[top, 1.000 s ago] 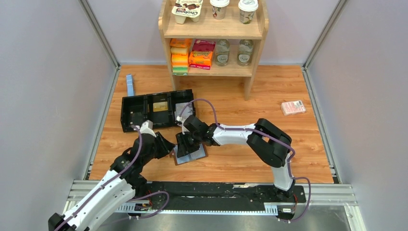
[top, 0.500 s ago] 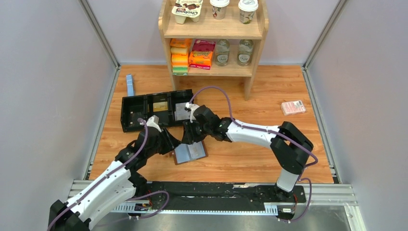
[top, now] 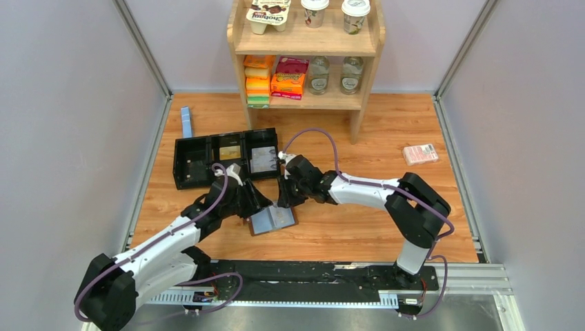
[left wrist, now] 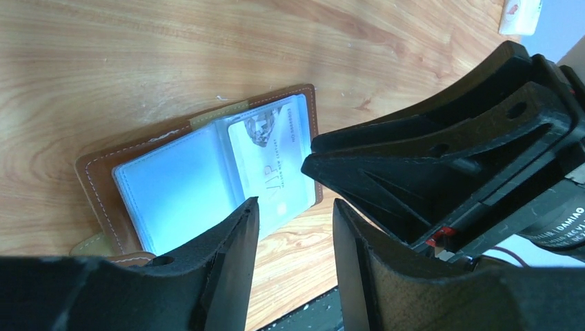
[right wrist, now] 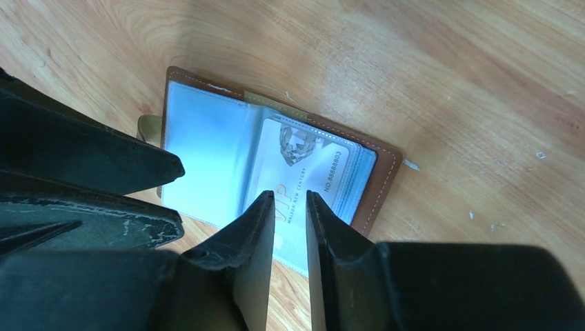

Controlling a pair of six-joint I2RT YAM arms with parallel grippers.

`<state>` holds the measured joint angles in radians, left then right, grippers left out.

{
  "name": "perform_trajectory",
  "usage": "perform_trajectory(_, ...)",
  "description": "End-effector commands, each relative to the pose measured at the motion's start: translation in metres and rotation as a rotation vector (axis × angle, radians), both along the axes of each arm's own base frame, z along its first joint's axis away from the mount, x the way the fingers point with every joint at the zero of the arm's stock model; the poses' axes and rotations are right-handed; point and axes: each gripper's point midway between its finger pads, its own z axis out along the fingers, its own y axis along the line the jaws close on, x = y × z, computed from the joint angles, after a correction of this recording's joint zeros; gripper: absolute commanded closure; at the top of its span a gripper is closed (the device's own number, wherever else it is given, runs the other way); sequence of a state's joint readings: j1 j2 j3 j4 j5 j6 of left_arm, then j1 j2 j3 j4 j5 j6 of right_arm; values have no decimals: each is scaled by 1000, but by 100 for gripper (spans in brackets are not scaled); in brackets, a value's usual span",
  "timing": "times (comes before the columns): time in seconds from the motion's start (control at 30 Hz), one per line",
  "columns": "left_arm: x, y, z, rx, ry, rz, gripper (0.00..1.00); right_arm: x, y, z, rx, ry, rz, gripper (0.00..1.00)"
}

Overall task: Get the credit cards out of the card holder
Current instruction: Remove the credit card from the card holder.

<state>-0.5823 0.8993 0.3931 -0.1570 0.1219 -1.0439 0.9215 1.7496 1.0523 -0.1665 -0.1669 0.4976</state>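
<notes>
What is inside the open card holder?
The card holder shows one pale VIP card in one half; the other half looks empty. Cards behind it would be hidden.

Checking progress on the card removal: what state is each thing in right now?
card holder, lying open flat, inside facing up.
credit card, tucked in one clear pocket of the holder.
left hand, open, empty, by the holder.
right hand, open by a narrow gap, empty, pointed at the card.

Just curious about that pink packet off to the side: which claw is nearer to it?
Right. The right claw hangs over the far edge of the card holder, toward the pink packet; the left claw sits further from it, at the holder's left corner.
</notes>
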Motion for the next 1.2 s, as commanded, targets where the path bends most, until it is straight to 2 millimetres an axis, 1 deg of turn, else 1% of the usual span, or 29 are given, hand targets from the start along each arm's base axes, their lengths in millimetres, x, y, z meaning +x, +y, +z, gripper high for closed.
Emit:
perform_trajectory(0.0,5,-10,0,-71,-14,9,48,3,2,-8,-4,-13,6,75)
perform_trajectory(0.13,1,-6,-19,-54,30,27,48,4,-3,-16,-22,-9,-7,77)
perform_trajectory(0.17,3,-7,-17,-64,18,30,48,3,-3,-16,-25,-10,-7,77)
perform_trajectory(0.27,1,-5,-27,-75,28,48,48,3,-7,-21,-37,-9,-15,76)
perform_trajectory(0.5,-3,-5,-41,-97,61,66,48,-3,-11,-33,-56,21,-11,77)
perform_trajectory(0.73,-7,-8,-48,-119,86,61,48,-13,-10,-42,-37,68,-7,76)
perform_trajectory(0.97,-4,-16,-37,-175,58,46,52,-16,-11,-49,-36,94,-10,77)
perform_trajectory(1.17,0,-21,-20,-230,10,37,57,-18,-11,-53,-39,104,-11,77)
